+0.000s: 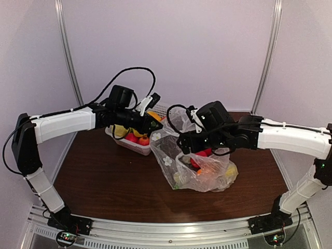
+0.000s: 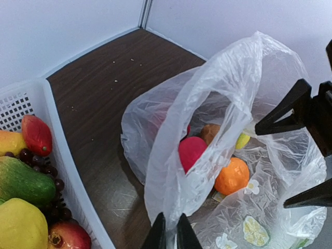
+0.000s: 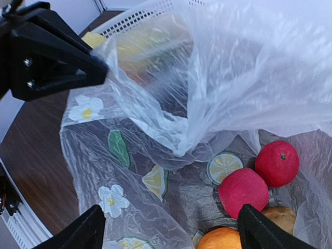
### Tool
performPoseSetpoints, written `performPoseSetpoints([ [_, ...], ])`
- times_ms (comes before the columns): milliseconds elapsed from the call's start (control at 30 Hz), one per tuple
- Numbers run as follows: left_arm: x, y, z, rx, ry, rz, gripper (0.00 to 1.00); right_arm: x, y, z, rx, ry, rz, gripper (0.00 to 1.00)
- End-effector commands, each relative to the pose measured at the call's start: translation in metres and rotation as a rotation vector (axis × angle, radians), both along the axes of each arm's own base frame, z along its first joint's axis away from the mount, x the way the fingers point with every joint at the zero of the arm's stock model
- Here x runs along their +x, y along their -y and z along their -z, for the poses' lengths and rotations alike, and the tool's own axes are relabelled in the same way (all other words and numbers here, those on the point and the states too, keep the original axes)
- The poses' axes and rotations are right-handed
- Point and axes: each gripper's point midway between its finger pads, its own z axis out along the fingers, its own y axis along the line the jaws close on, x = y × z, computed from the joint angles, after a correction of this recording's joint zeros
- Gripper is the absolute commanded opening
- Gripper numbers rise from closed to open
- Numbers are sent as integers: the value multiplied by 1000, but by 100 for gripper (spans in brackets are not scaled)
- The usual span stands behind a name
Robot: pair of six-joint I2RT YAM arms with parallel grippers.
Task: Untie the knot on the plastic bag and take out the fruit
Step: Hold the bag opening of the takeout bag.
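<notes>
The plastic bag [image 1: 199, 163] lies on the brown table with its mouth gaping; the knot is out of view. My left gripper [image 2: 170, 219] is shut on a fold of the bag's film at its left rim and holds it up, near the basket [image 1: 154, 124]. My right gripper [image 3: 170, 218] stands open over the bag's mouth, with nothing between its fingers [image 2: 290, 106]. Inside the bag lie the fruit: a red one [image 3: 243, 188], another red one [image 3: 277, 163], an orange one [image 2: 232, 175], a brown one [image 2: 210, 132] and a yellow-green one [image 2: 241, 140].
A white lattice basket [image 2: 67, 161] holding other fruit stands just left of the bag, at the back of the table [image 1: 104, 176]. Pale walls close the table in at the back and on both sides.
</notes>
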Motion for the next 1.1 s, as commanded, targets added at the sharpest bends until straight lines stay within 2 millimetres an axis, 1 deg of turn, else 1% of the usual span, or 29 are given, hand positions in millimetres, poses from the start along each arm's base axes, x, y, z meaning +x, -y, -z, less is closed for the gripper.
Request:
performPoseSetpoints([
  [0, -6, 1, -10, -40, -2, -11, 1, -7, 26, 38, -127, -74, 99, 89],
  [100, -13, -1, -5, -50, -21, -23, 0, -22, 41, 60, -154, -116, 111, 89],
  [167, -16, -2, -5, -49, -22, -37, 0, -35, 53, 78, -175, -156, 123, 89],
  [300, -24, -4, -9, -65, -4, -55, 0, -63, 83, 113, -235, -231, 155, 88],
  [400, -30, -6, -16, -79, 13, -59, 0, -81, 102, 131, -256, -269, 177, 88],
  [500, -32, -6, -18, -80, 18, -59, 0, -89, 109, 131, -230, -275, 183, 88],
  [567, -35, -5, -18, -81, 18, -51, 0, -88, 107, 124, -205, -261, 183, 88],
  [633, -38, -4, -17, -79, 20, -39, 0, -83, 101, 113, -176, -235, 178, 88],
  [733, -43, 0, -16, -75, 31, -20, 0, -71, 89, 94, -152, -178, 178, 88],
  [833, -48, 2, -18, -71, 47, -4, 0, -54, 83, 80, -186, -118, 212, 88],
  [967, -49, 2, -17, -65, 57, -5, 0, -35, 72, 81, -252, -70, 233, 87],
  [1067, -49, 1, -16, -61, 60, -9, 0, -22, 64, 82, -261, -37, 242, 85],
])
